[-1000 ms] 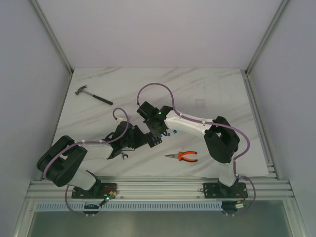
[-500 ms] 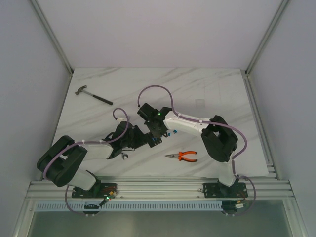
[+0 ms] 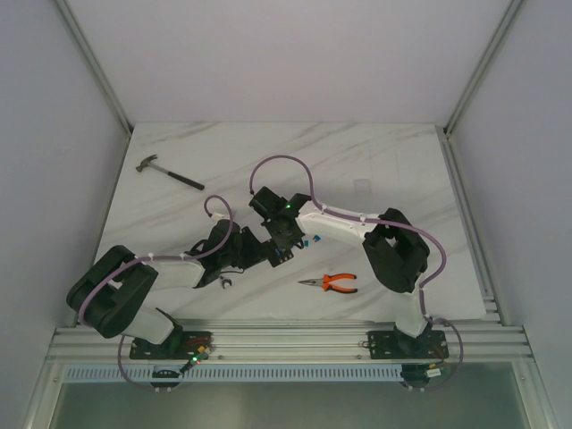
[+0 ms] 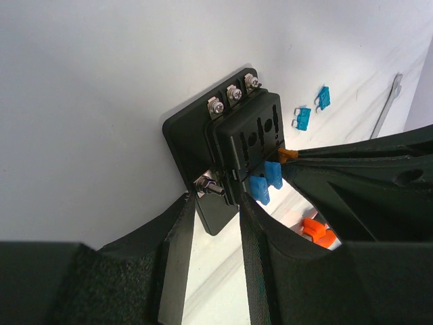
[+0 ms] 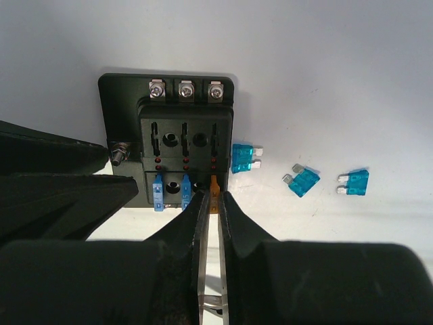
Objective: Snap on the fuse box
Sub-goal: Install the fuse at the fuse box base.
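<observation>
**Inspector:** Where is the fuse box?

**Technician:** It lies flat on the white marbled counter, near the middle, where the two arms meet. In the right wrist view, its three screw terminals are on the edge farthest from the camera.

**Inspector:** What is the state of the left hand?

**Technician:** Its fingers straddle the base plate on the side with the threaded stud. They press on the plate from both sides, so the hand grips the edge of the box.

**Inspector:** And the right hand?

**Technician:** Its fingers are nearly together, pinching the orange fuse. That fuse stands at the third slot of the near row, beside two seated blue fuses.

**Inspector:** What else is on the counter?

**Technician:** Three loose blue fuses lie just beside the box, on its right in the right wrist view. Orange-handled pliers lie nearer the arm bases. A hammer lies well apart, at the far left.
</observation>
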Motion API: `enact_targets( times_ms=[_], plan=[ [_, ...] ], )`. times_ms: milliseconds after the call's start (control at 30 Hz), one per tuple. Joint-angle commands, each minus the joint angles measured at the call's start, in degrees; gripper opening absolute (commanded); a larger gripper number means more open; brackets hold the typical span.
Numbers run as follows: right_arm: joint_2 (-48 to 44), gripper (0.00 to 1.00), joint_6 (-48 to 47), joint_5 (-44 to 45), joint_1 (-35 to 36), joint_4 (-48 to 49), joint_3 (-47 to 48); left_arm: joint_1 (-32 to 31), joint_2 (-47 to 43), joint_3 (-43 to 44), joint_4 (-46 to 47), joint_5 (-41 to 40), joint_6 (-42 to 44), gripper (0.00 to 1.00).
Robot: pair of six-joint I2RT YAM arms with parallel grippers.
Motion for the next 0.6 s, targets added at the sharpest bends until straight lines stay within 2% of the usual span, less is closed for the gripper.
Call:
enact_targets(
  times_ms=[0, 567],
  plan=[
    [1.5, 0.0, -0.5, -1.1, -0.1, 0.0, -0.9, -0.3, 0.7, 0.2, -2.4, -0.7, 1.0, 0.43],
    [11.7, 0.0, -3.5, -4.5, -0.1, -0.7, 1.2, -0.3, 1.8, -0.3, -1.7, -0.7, 0.7, 0.42]
  ],
)
